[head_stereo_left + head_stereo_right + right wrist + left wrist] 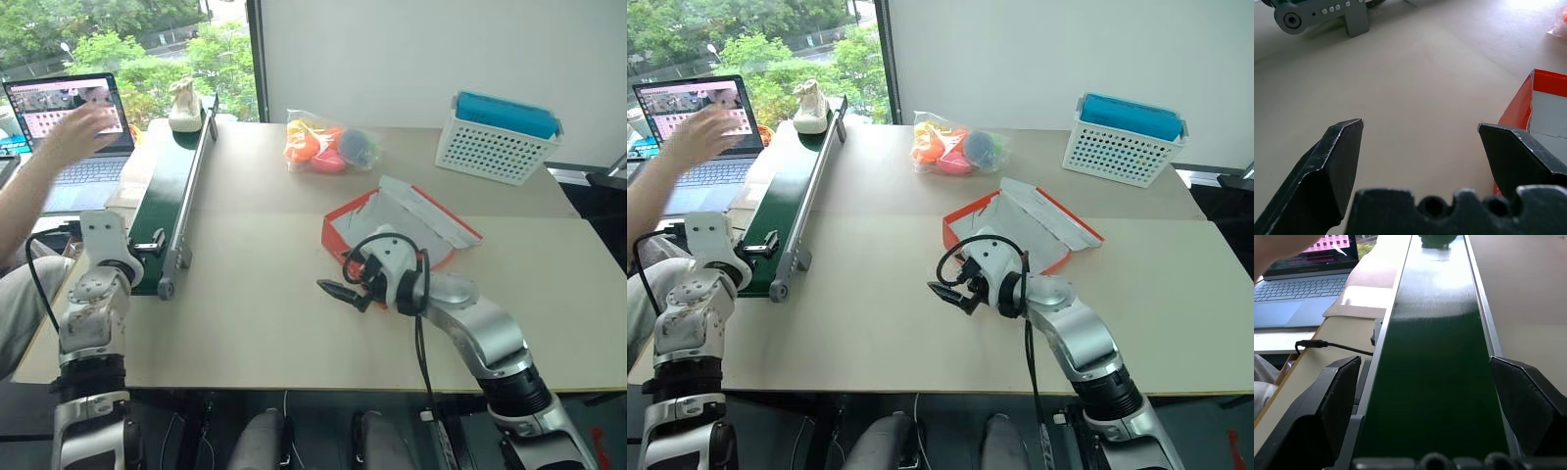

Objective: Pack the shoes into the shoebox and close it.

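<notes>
A red-orange shoebox lies open on a pale table, a little right of the table's middle. Its grey-white inside faces up, and the lid is folded back on the far side, toward the wall. Nothing can be seen inside the box.

One cream shoe stands at the far end of a narrow green conveyor belt, which runs along the left side of the table, well apart from the box.

The right pincer hovers just left of the box's near corner, pointing left over bare table, its two black fingers spread wide and holding nothing. In the right wrist view the box's orange corner sits beside one finger.

The left pincer is at the near end of the belt, pointing along it. In the left wrist view its fingers stand wide apart on either side of the green strip, holding nothing.

Behind the box, a clear bag of colourful toys lies near the table's far edge. To the right of it stands a white perforated basket with a blue thing on top. At far left, a person's hand is raised in front of an open laptop.
</notes>
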Tool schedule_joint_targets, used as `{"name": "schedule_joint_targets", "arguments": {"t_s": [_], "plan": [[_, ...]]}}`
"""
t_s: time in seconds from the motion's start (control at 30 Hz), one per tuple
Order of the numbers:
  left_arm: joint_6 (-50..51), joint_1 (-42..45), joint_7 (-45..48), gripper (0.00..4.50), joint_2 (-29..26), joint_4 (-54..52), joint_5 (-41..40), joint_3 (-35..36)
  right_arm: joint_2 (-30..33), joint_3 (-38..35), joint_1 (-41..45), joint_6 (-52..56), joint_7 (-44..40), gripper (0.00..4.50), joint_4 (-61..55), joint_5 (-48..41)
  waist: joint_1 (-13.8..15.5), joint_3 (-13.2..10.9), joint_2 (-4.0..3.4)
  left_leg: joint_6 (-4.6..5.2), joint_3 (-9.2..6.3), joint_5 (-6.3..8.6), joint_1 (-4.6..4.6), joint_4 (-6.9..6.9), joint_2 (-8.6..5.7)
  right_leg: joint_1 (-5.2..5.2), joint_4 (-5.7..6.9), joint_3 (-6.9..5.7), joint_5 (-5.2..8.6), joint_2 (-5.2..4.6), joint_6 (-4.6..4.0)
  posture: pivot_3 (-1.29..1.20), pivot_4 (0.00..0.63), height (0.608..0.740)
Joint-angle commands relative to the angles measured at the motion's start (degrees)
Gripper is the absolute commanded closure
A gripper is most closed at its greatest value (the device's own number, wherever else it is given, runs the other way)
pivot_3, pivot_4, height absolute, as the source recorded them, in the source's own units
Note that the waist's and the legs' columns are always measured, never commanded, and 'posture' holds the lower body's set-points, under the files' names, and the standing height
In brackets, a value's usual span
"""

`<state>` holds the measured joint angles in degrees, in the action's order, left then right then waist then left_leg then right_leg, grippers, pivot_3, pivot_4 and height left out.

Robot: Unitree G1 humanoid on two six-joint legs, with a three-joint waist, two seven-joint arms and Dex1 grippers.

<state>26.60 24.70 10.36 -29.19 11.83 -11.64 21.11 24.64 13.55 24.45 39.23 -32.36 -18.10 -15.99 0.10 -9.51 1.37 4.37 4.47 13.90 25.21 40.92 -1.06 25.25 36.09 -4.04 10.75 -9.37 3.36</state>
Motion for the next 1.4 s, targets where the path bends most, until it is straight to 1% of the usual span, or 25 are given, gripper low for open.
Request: {"name": "schedule_joint_targets", "arguments": {"t_s": [0.03, 0.47, 0.67, 1.07, 1.4], "plan": [[0.59, 1.75, 0.08, 0.0, 0.08, -0.58, -0.66, -0.22, -1.42, -0.68, 0.98, 0.97, 2.1, 0.08, -0.97, 0.9, -0.06, 0.0, 0.0, 0.0, 0.0, 0.0, 0.0, 0.0, 0.0, 0.01, 0.0, 0.0, 0.0, 0.01, 0.0, 0.0, 0.15, 0.699], [1.25, 3.31, 0.54, 0.0, 0.27, 1.16, -0.08, -1.84, -5.57, -3.32, 0.82, 7.26, 6.86, 0.08, -1.33, 0.75, -0.18, 0.01, 0.01, -0.01, 0.0, -0.03, 0.0, -0.03, -0.01, 0.01, -0.01, 0.0, 0.0, 0.01, 0.0, 0.0, 0.15, 0.699], [1.57, 5.8, 0.0, 0.0, -0.39, 2.3, 0.26, -1.88, -5.71, -3.39, 1.05, 7.5, 8.02, 0.08, -0.59, 1.56, -0.16, 0.0, 0.02, 0.0, 0.0, -0.03, 0.0, -0.02, -0.02, 0.01, 0.0, 0.0, 0.0, 0.01, 0.0, 0.0, 0.15, 0.699], [0.27, 7.29, -1.03, 0.0, 1.17, 3.59, 0.68, -2.35, -5.94, -3.23, 0.92, 7.69, 9.13, 0.08, -0.11, 2.34, -0.52, 0.0, 0.02, 0.06, 0.0, -0.07, 0.0, -0.04, -0.01, 0.02, 0.0, 0.0, 0.0, 0.02, 0.0, 0.0, 0.15, 0.699], [-3.31, 8.26, -4.7, 0.0, 1.37, 4.25, 0.53, -0.15, -6.04, -3.13, 0.36, 7.4, 9.53, 0.08, 0.65, 2.75, -0.59, 0.0, 0.02, 0.05, 0.0, -0.06, 0.0, -0.05, -0.01, 0.02, 0.0, 0.0, 0.0, 0.02, 0.0, 0.0, 0.15, 0.699]]}}
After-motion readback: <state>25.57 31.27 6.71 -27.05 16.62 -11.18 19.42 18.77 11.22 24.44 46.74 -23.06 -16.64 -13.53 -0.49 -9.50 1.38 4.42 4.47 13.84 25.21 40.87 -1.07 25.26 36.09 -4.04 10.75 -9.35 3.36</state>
